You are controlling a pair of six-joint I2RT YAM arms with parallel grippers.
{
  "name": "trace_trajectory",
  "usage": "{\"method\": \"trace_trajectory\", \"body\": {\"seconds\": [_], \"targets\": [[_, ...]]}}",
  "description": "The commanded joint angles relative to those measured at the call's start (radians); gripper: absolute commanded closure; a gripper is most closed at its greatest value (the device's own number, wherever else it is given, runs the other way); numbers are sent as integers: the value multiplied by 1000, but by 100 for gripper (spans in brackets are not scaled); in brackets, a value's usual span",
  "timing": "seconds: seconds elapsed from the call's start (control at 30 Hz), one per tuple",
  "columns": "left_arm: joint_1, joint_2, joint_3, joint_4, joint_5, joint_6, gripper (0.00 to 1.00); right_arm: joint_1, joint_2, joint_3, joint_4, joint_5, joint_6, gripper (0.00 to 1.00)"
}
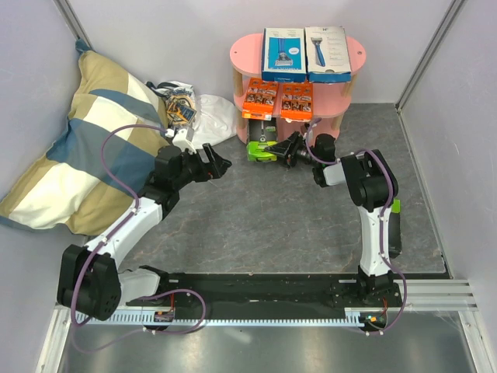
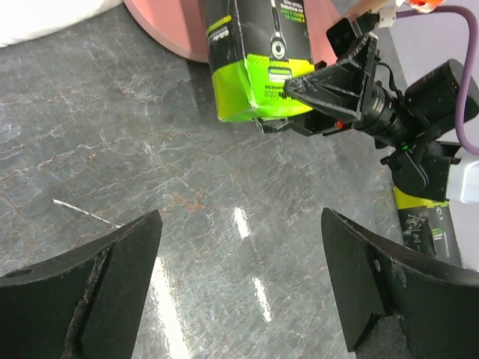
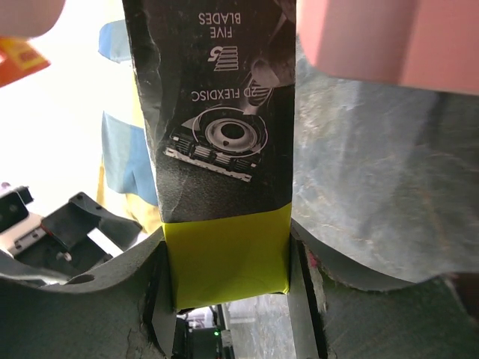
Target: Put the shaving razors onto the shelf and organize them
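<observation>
A lime-green-and-black box (image 1: pixel 261 148) of razors lies at the front left edge of the pink shelf (image 1: pixel 242 54). Its black end points in under the middle board and its green end sticks out over the grey table (image 1: pixel 256 225). The right gripper (image 3: pixel 228 273) is partly closed, both fingers pressed flat against the sides of the green end, so it holds the box by one end only. From where I stand I cannot tell whether the box rests on the bottom board or hangs just above it.

Two orange cards (image 1: pixel 261 97) stand side by side at the front edge of the middle board, directly above the box. A blue box (image 1: pixel 283 54) and a white box (image 1: pixel 326 53) fill the top board. The left gripper (image 2: pixel 241 224) is spread wide and holds nothing, over the table just left of the box.

The likely trouble is the end-only grip. If the far end catches on a board edge or post while being pushed in, the box could pivot between the fingers or slip out. Lifting it too high could nudge the orange cards off their edge (they look lightly perched). A hard push might also shove the whole shelf back.
</observation>
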Motion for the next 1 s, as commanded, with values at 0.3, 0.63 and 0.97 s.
{"method": "trace_trajectory", "body": {"seconds": [0.3, 0.63, 0.97], "targets": [[-102, 195, -16, 246, -26, 99, 11, -17, 73, 170, 59, 13, 35, 62], [-128, 448, 117, 383, 38, 47, 27, -20, 133, 244, 6, 21, 46, 48], [-145, 696, 271, 481, 27, -59, 32, -29, 167, 249, 63, 35, 110, 31]]}}
